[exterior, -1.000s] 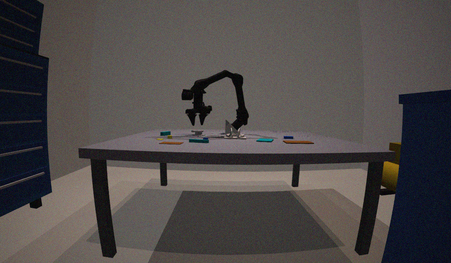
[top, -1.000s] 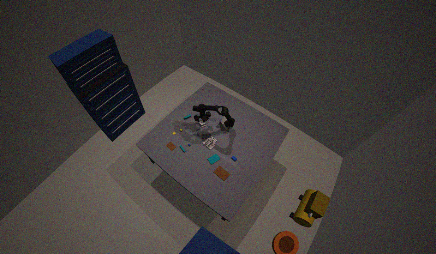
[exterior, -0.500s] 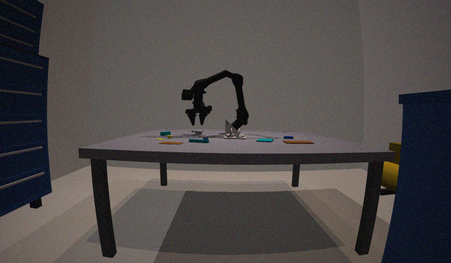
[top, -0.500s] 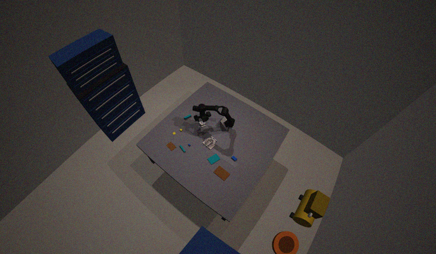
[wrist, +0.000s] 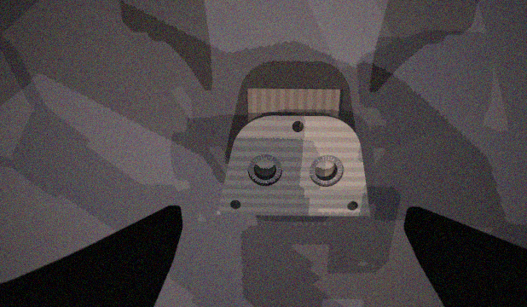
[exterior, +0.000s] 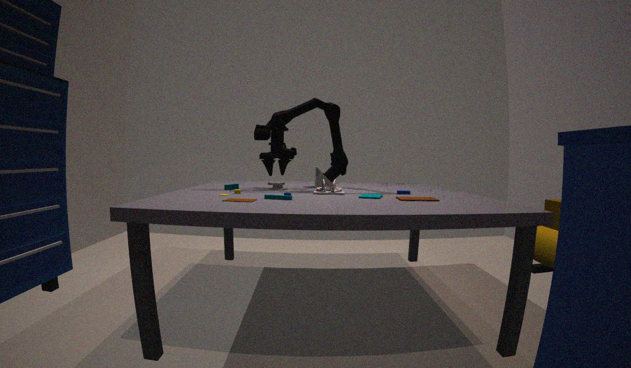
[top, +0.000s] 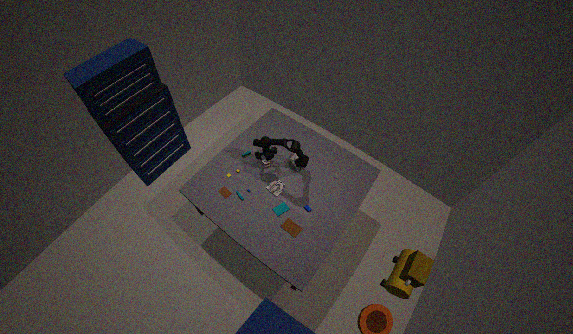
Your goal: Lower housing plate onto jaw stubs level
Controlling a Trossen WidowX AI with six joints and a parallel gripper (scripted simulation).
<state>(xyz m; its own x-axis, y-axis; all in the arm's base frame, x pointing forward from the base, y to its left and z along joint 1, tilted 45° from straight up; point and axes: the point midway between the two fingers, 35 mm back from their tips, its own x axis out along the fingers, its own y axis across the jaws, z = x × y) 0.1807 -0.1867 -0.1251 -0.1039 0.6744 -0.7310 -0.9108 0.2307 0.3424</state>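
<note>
The housing plate [top: 266, 163] [exterior: 276, 184] [wrist: 272, 145] is pale, rounded at one end, with two round bushings and three dark holes. It lies flat on a low support, mostly hidden beneath it; a striped block [wrist: 293, 101] shows past its rounded edge. My gripper [exterior: 276, 175] [wrist: 293, 217] is open and empty, above the plate, with its fingertips to either side in the wrist view. A square white base [top: 275, 187] [exterior: 328, 192] with curved raised parts, seemingly the jaw assembly, stands apart on the table. Its stubs are too small to tell.
Near the white base lie a teal plate [top: 281, 208] [exterior: 370, 196], an orange plate [top: 291, 227] [exterior: 417, 199] and a blue block [top: 307, 208] [exterior: 403, 192]. A smaller orange plate [top: 224, 191], teal bars [top: 239, 195] [top: 246, 153] and yellow pieces [top: 228, 175] [top: 238, 170] lie on the other side.
</note>
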